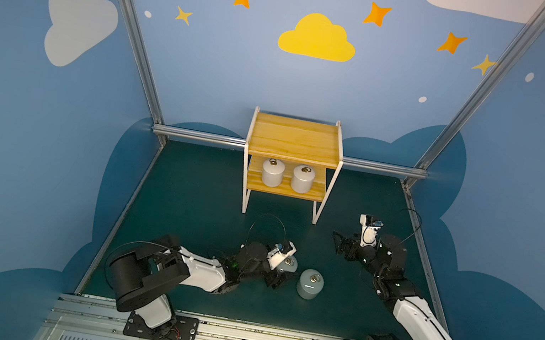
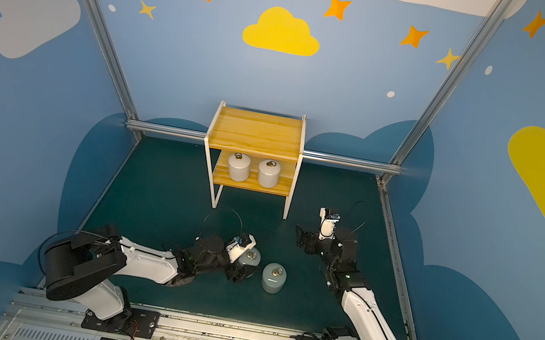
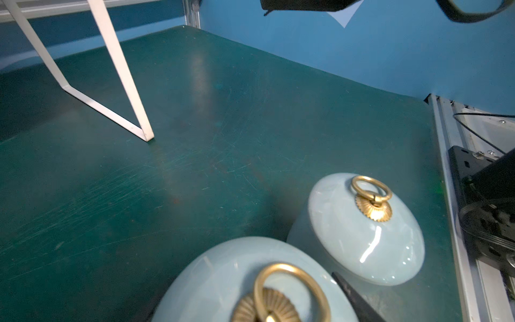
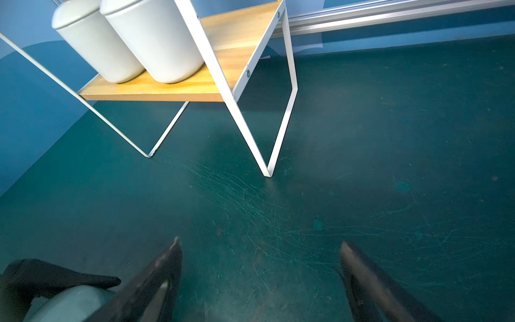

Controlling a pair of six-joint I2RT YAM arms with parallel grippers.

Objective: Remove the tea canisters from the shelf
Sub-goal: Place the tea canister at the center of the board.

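Two white tea canisters point(image 1: 272, 173) point(image 1: 302, 179) stand side by side on the lower board of the shelf point(image 1: 295, 137); its top board is bare. Both top views show two pale blue tea canisters on the green mat in front. My left gripper point(image 1: 280, 273) is shut on the left one point(image 1: 289, 263) point(image 3: 217, 278), and one dark finger point(image 3: 356, 301) shows beside its lid. The other blue canister point(image 1: 310, 284) point(image 3: 362, 237) stands free just to its right. My right gripper point(image 1: 339, 244) point(image 4: 259, 251) hovers open and empty over the mat, right of the shelf's front leg point(image 4: 267, 167).
The shelf stands at the back centre against the rear rail point(image 1: 201, 136). Blue walls close in the mat point(image 1: 203, 219) at the left, right and back. A metal rail with the arm bases point(image 1: 235, 337) runs along the front edge.
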